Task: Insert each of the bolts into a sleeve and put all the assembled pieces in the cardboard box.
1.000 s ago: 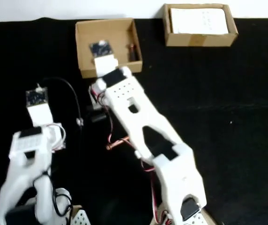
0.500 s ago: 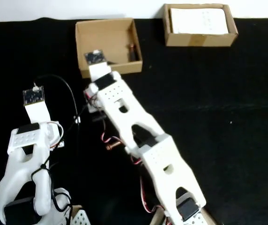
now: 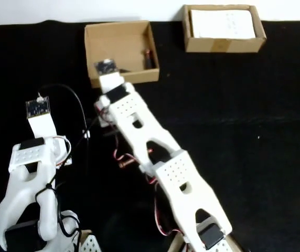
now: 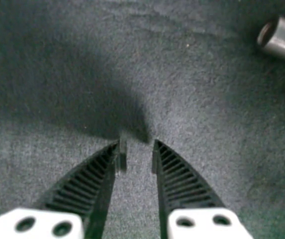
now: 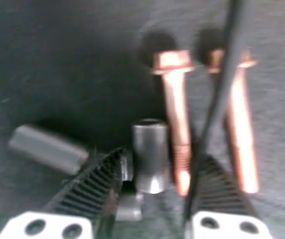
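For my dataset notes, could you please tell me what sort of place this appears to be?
Probably a robotics test bench: two white robot arms on a black cloth-covered table, two open brown cardboard boxes, and copper-coloured hex-head bolts beside grey metal sleeves.

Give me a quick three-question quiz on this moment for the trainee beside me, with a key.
1. Count: how many copper bolts lie on the cloth in the right wrist view?
2. True or false: the left arm's jaws are shut on a sleeve.
3. Pick one: in the right wrist view, the middle sleeve sits A) inside the cardboard box, B) in the gap between the right arm's jaws, beside a bolt, C) stacked on another sleeve.
Key: 1. Two. 2. False: they stand open over bare cloth, with a loose sleeve off to one side. 3. B.
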`<action>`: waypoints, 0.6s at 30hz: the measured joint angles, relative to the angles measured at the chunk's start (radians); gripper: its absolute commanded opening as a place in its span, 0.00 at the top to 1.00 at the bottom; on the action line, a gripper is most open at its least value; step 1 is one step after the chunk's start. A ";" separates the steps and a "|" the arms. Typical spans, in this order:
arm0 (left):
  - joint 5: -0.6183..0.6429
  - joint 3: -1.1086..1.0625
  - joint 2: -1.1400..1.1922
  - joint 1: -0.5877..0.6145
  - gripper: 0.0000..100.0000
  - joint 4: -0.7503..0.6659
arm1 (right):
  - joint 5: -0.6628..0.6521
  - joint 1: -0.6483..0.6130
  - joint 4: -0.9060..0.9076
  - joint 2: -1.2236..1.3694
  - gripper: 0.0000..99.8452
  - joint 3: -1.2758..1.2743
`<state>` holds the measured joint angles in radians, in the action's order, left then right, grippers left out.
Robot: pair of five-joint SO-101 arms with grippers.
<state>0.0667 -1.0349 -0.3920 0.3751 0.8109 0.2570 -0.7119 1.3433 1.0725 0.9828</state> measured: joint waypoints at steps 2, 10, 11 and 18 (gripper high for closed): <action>0.000 0.000 0.000 0.000 0.90 0.000 | -0.032 0.017 0.000 0.006 0.98 0.002; 0.000 0.000 0.002 0.000 0.90 0.000 | -0.072 0.057 0.031 0.009 0.98 0.031; 0.000 0.000 0.002 0.000 0.90 0.000 | -0.075 0.058 0.051 0.011 0.98 0.048; 0.000 0.000 0.003 0.000 0.90 0.000 | -0.078 0.060 0.250 0.021 0.98 0.201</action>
<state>0.0667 -1.0349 -0.3890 0.3751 0.8109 0.1788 -0.6521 1.5934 1.0940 1.1838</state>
